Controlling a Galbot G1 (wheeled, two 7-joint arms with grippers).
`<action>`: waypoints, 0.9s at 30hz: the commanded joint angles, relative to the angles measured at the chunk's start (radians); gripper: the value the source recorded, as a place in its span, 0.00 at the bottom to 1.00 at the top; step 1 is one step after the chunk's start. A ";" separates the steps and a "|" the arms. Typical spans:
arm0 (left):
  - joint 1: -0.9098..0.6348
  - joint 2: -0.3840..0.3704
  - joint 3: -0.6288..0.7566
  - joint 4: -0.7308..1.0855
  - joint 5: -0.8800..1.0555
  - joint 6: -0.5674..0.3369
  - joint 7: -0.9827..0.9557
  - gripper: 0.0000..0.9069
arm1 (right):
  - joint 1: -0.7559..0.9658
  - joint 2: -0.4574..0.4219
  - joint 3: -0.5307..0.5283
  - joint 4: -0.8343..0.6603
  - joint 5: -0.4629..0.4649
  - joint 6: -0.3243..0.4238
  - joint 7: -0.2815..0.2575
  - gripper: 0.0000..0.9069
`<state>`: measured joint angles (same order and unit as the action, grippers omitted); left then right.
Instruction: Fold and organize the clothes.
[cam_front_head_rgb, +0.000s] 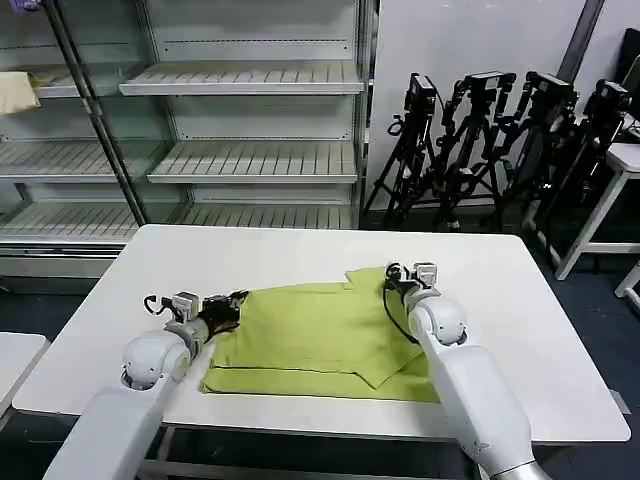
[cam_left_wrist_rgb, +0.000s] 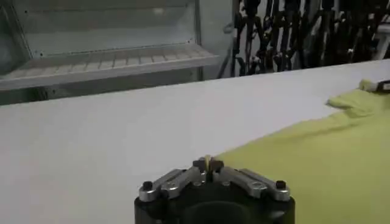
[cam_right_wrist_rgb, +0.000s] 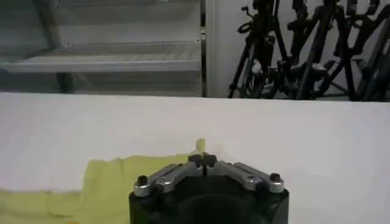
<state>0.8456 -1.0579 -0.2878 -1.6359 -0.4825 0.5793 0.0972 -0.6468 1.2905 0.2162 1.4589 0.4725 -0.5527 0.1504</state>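
Now, at this moment:
Handling: the T-shirt (cam_front_head_rgb: 320, 340) looked light, soft and limp, so I judged it would sag and crease wherever it was unsupported; a pinch right at a hem or corner seemed the safest hold, since a grab in the middle would bunch it.
Where to grip: the two far corners, just at each set of fingertips, looked like the natural points, one per arm.
Look of the shirt: lime yellow-green, matte cotton, lying mostly flat, with one part doubled over as a diagonal flap on the near side beside the right forearm; no print was visible on the upward face.
Place of the shirt: it lay on the white table (cam_front_head_rgb: 520, 280), spread between the two grippers and reaching back toward the near edge under both arms.
Left gripper (cam_front_head_rgb: 236, 309): its fingertips (cam_left_wrist_rgb: 207, 165) were pressed together with a sliver of the shirt's edge pinched between them; the cloth ran off to the side of it toward the other arm.
Right gripper (cam_front_head_rgb: 396, 279): its fingertips (cam_right_wrist_rgb: 202, 159) were likewise closed tight on a small tuft of the yellow-green edge, with bare table beyond them.
Behind the table: empty shelves (cam_front_head_rgb: 250, 160) and a cluster of black tripods (cam_front_head_rgb: 480, 150), well apart from both grippers.
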 joint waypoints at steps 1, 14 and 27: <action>0.035 0.003 -0.020 -0.077 -0.007 -0.003 -0.005 0.01 | -0.059 -0.039 -0.001 0.162 0.014 0.024 -0.011 0.00; 0.319 -0.003 -0.136 -0.339 0.010 -0.003 -0.033 0.01 | -0.401 -0.111 0.095 0.541 0.048 -0.024 0.022 0.00; 0.420 -0.022 -0.164 -0.398 0.141 -0.048 -0.040 0.01 | -0.589 -0.140 0.198 0.629 -0.083 0.030 -0.029 0.00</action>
<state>1.1861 -1.0765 -0.4346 -1.9769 -0.3993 0.5454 0.0612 -1.1304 1.1576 0.3775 2.0007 0.4469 -0.5367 0.1382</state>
